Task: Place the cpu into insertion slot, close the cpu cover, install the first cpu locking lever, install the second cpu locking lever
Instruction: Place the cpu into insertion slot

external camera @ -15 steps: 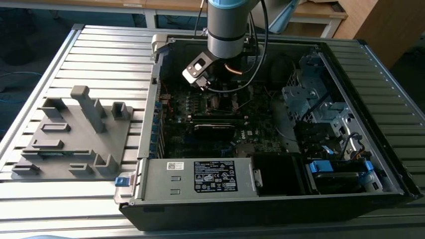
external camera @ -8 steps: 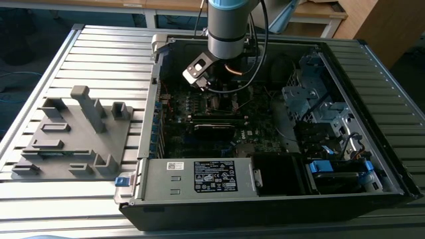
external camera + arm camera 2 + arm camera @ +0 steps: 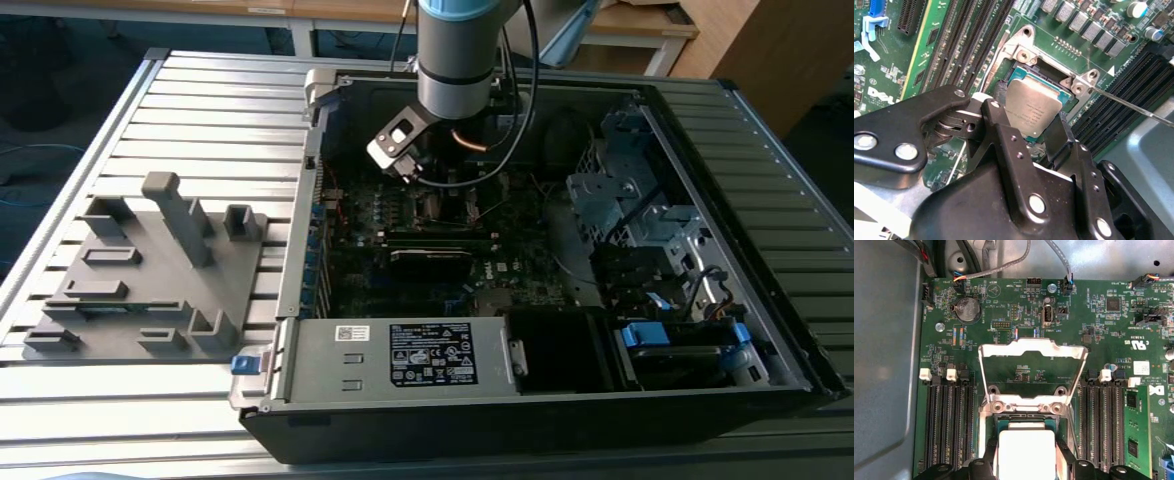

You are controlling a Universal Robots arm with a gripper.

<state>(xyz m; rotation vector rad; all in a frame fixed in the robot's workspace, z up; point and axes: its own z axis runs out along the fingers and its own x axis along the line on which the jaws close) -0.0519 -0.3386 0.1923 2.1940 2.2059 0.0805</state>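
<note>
The claw (image 3: 1029, 120) is pinching the chip (image 3: 1031, 102) by two opposite edges and is holding it just over the socket (image 3: 1040, 75), slightly tilted. The cover (image 3: 1033, 346) is standing open beyond it, so the placing step is going on. I judge the chip is needing to sit flat and square before release.

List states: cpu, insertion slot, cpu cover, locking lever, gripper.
cpu: gripped between the jaws; seated or not, cannot tell.
insertion slot: uncovered, cpu over it.
cpu cover: swung open.
locking lever: raised, not latched.
gripper: jaws shut on the cpu.
</note>
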